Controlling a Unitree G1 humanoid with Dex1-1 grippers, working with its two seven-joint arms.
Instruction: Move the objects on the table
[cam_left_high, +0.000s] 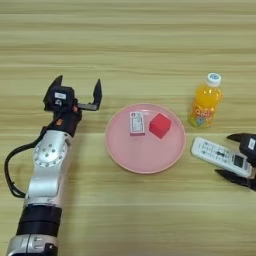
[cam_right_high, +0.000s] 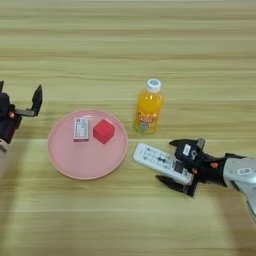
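Here we are over a broad, pale wooden worktop (cam_left_high: 130, 45), its plank grain running straight across from side to side, and it fills everything there is to see, so nothing of the room beyond shows. Near the middle sits a round pink plate (cam_left_high: 142, 155), and on it lie two things: a small red cube (cam_left_high: 160, 125) toward the right of its far half, and just left of that, apart from it, a small white card-like packet with red print (cam_left_high: 136, 123). Off the plate to the right stands a small orange juice bottle (cam_right_high: 148, 111), upright, white cap on, close to the plate's rim but not touching it. In front of the bottle, flat on the wood and angled, lies the white remote (cam_right_high: 161, 162) with its grey buttons. The right end effector (cam_right_high: 174, 162) reaches in from the right edge, low at the worktop, its two black fingers spread wide, one on the far side of the remote's right end and one on the near side; the remote's end sits between them, and I cannot tell whether either finger is touching it. Over on the left, the left end effector (cam_left_high: 79, 90) is well clear of the plate, fingers pointing away up the worktop and spread wide apart, with nothing between them.
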